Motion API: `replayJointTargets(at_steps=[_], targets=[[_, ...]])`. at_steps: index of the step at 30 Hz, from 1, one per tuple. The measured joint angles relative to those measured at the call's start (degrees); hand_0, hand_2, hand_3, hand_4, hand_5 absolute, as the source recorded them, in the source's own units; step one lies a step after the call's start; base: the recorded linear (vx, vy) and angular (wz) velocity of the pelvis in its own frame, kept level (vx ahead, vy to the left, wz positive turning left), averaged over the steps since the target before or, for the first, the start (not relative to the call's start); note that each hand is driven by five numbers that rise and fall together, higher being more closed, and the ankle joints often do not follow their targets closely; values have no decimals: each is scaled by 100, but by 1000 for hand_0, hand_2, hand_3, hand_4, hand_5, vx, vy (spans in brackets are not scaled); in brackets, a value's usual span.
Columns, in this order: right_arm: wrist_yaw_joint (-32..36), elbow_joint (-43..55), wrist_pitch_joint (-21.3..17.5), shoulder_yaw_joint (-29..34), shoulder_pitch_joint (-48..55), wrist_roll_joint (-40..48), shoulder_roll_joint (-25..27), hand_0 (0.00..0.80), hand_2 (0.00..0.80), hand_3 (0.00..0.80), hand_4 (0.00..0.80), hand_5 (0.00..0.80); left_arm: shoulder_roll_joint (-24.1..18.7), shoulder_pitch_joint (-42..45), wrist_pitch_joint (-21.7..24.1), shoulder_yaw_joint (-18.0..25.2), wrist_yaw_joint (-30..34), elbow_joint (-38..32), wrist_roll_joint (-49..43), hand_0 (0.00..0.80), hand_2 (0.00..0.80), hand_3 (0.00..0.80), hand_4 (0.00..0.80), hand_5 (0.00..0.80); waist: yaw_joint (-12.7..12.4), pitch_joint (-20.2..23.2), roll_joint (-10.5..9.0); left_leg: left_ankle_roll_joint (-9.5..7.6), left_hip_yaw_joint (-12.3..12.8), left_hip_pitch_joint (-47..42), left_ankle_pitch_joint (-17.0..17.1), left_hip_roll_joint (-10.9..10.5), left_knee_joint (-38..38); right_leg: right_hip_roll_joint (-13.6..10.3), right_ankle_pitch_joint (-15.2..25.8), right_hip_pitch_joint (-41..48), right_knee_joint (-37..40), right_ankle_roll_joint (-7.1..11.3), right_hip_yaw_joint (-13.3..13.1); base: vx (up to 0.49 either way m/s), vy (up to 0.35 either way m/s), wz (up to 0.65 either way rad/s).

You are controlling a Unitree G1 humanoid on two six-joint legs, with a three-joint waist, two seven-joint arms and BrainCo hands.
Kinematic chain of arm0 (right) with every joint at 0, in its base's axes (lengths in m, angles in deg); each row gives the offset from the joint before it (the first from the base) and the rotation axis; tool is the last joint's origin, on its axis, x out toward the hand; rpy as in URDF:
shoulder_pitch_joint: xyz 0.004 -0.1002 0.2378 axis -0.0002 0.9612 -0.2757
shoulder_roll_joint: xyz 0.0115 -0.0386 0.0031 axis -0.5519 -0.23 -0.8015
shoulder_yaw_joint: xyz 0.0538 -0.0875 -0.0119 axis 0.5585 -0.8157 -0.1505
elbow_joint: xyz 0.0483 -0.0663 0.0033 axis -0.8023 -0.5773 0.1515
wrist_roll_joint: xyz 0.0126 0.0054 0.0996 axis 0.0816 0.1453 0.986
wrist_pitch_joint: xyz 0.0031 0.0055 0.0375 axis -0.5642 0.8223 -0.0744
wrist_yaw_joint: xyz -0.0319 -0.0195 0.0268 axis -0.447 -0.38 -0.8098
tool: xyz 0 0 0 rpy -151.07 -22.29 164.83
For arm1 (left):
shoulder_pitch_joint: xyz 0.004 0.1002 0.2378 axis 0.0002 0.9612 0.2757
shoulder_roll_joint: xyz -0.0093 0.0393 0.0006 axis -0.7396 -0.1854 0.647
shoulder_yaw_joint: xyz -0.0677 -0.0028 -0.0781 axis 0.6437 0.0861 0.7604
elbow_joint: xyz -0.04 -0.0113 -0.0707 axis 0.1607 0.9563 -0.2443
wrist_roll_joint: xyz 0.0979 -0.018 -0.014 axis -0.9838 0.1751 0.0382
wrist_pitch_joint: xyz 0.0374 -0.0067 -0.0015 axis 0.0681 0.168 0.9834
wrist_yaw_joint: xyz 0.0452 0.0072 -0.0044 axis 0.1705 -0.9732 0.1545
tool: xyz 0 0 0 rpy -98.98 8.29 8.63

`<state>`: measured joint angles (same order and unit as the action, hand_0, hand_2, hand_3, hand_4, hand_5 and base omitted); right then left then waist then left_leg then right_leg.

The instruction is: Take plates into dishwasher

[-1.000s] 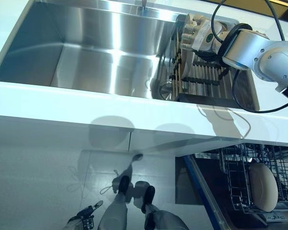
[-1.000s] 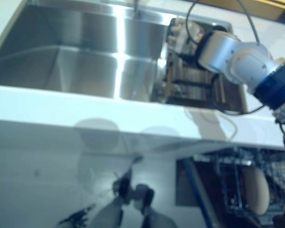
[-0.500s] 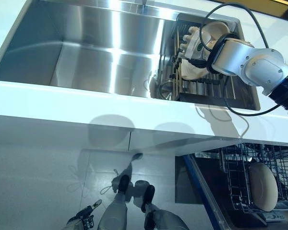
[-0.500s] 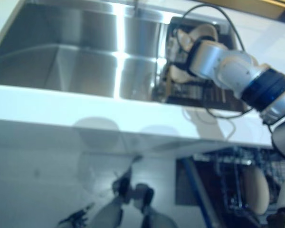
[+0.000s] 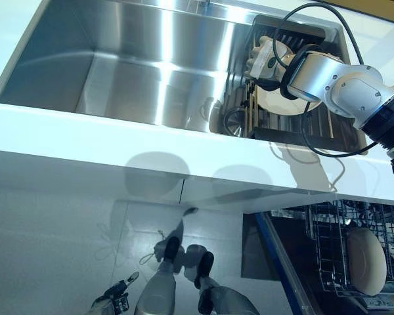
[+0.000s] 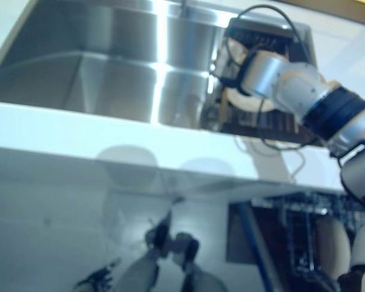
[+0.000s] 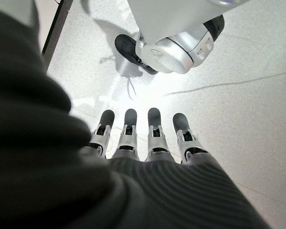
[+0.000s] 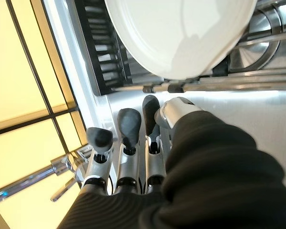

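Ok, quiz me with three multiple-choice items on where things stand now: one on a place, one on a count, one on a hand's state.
1. Where is the white plate by the right hand?
A. on the counter
B. in the drying rack
C. on the floor

2. How many plates stand in the dishwasher basket?
A. none
B. one
C. three

3. What is the left hand doing?
A. hanging open, holding nothing
B. gripping a plate
C. gripping a cup

Answers:
1. B, the plate lies on the rack's bars in the sink.
2. B, a single beige plate shows there.
3. A, its fingers are straight above the floor.
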<state>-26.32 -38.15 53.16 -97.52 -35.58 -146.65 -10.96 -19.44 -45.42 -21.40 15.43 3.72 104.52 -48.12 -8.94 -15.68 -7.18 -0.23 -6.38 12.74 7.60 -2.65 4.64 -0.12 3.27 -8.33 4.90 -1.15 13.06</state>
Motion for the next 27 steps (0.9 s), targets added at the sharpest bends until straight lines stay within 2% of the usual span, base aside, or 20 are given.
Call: replayJointTargets(at_steps=[3,4,5,6,8,13,22,27], targets=[[254,-77,134,1,1,374,5,800,800,800,800,800,0,-3,-7,83,0,-17,-8,0,0,0,0,0,3,0,0,-1,0,-11,1,0,-6,0,1,14,0,-1,0,0,0,0],[329,-100,234,2,1,522,5,552,552,552,552,552,0,-4,-11,112,0,-17,-12,0,0,0,0,0,3,0,0,-1,0,-12,1,0,-9,0,2,17,0,-1,-1,0,0,0],[369,-163,363,3,2,709,3,66,66,66,66,66,0,-9,-18,123,1,-16,-13,0,0,0,0,0,-2,0,0,-1,1,-15,1,0,-11,0,2,21,-1,-2,-1,0,0,0],[401,-213,456,4,3,854,0,0,0,0,0,0,0,-16,-24,134,1,-15,-13,0,0,0,0,0,-6,0,0,-1,0,-16,1,0,-12,0,2,22,-1,-2,-1,0,0,0],[563,-461,810,19,18,1239,-1,0,0,0,0,0,-1,-29,-59,159,4,-15,-17,0,0,0,0,0,-12,0,0,-3,0,-29,3,-1,-15,-1,3,36,-1,-2,-1,0,0,0],[695,-984,1254,192,362,1658,-6,0,0,0,0,0,-3,-40,-62,157,42,-8,-52,0,0,0,0,0,4,1,1,-4,15,-122,3,1,-12,-3,3,120,-1,-1,-3,-2,0,-1],[769,-1091,1220,263,651,1652,-15,0,0,0,0,0,-3,-52,-39,157,81,-6,-115,0,0,0,0,0,-2,4,9,-2,91,-130,3,12,-27,-6,16,121,-1,14,-17,0,-1,0],[859,-1070,1053,346,802,1598,-18,0,0,0,0,0,-2,-52,-41,157,80,-6,-116,0,0,0,0,0,-3,5,25,-2,142,-133,3,15,-26,-9,16,121,-1,14,-16,0,0,0]])
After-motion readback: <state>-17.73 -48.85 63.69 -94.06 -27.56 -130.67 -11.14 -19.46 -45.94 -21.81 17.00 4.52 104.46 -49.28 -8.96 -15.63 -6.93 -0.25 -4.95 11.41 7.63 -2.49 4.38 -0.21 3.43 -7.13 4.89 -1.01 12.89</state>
